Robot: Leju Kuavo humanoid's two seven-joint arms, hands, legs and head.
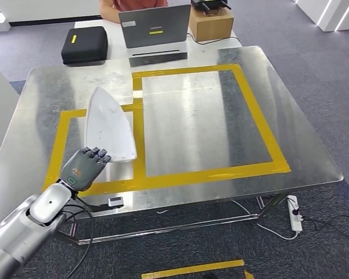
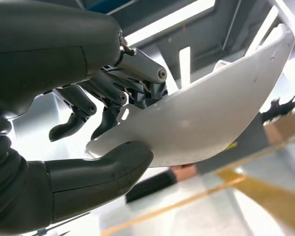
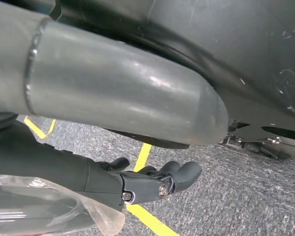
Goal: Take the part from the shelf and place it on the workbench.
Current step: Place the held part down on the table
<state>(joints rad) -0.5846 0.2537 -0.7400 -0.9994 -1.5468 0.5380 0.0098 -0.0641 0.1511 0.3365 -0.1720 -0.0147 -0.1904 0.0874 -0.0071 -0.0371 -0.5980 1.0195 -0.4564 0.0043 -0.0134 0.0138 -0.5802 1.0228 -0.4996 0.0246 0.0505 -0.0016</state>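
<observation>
From the head view, the left arm is reaching up from the lower left, its left hand (image 1: pixel 85 167) gripping the near edge of the white part (image 1: pixel 109 125). The part is standing tilted over the metal workbench (image 1: pixel 199 116), above the yellow tape (image 1: pixel 139 136) outline at its left side; whether it is touching the surface I cannot tell.

In the left wrist view, the thumb (image 2: pixel 98 169) is pressing under the part (image 2: pixel 198 118) while the darker fingers (image 2: pixel 112 91) are curling over its top edge.

In the right wrist view, the right hand (image 3: pixel 153 182) is hanging over grey floor (image 3: pixel 250 196) with yellow lines, fingers loosely curled, grasping nothing.
</observation>
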